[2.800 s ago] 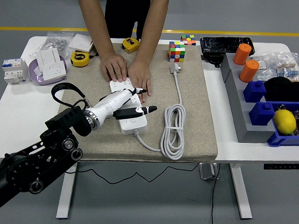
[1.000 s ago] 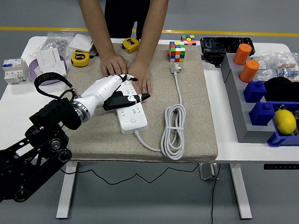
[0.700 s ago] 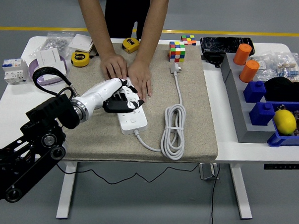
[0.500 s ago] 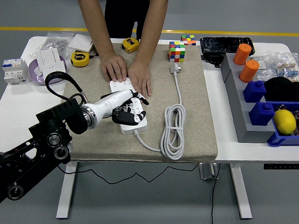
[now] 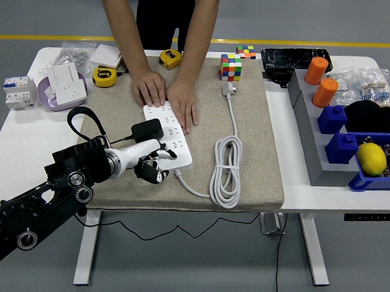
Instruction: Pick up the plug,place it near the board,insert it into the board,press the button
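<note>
The plug (image 5: 146, 129) is a small black block, seated on the near-left part of the white board (image 5: 168, 139), which lies on the beige mat (image 5: 246, 155) in the middle of the table (image 5: 27, 145). It looks light and rigid, a hard plastic body with flat sides that should take a pinch across its width without slipping much; its thin black cord (image 5: 121, 141) is limp and could drag or tip it if pulled. The board is also stiff plastic and light enough to slide on the mat, which is probably why a person's hands (image 5: 165, 96) press flat on its far end. The left hand (image 5: 149, 163) sits at the board's near-left edge, just beside the plug, its fingers curled and holding nothing that can be seen. The right hand is not in view. Judging by this, the plug is in and the button press remains; I cannot pick out the button on the board. No brand or label is readable: the board's face shows only socket holes, and print on the white boxes (image 5: 62, 82) at far left is too small to tell.
</note>
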Available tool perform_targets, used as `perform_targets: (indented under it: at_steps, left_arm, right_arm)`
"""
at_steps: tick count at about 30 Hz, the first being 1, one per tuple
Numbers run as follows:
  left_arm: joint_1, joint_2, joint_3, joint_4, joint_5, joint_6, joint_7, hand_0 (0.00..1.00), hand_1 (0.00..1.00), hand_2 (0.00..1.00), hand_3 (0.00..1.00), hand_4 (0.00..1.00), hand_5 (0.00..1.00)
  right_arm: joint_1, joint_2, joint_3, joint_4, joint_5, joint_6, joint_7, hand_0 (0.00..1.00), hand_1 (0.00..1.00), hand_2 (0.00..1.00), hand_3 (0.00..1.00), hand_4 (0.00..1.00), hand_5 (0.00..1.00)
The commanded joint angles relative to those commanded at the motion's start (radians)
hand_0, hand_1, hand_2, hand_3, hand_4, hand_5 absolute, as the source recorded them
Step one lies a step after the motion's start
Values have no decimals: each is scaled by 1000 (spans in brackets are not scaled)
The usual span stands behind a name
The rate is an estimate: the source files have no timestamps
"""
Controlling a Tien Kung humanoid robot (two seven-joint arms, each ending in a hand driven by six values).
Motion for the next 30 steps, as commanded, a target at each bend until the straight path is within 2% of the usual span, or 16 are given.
perform_targets:
  at_steps: [14,18,30]
  left_arm:
    - [1,-4,14,8,7,5,-5,119,59,186,853,602,2]
    - [-7,-12,21,11,10,0,0,119,59,186,853,602,2]
    - [-20,-9,40,19,11,-10,11,120,58,186,846,608,2]
  right_arm:
    - [-1,-1,0,0,0,-1,1,998,796,722,733,998,817]
    - [-1,-1,-2,0,2,-1,2,998,796,722,733,998,817]
    - [5,-3,-2,0,6,-2,2,998,795,722,733,998,823]
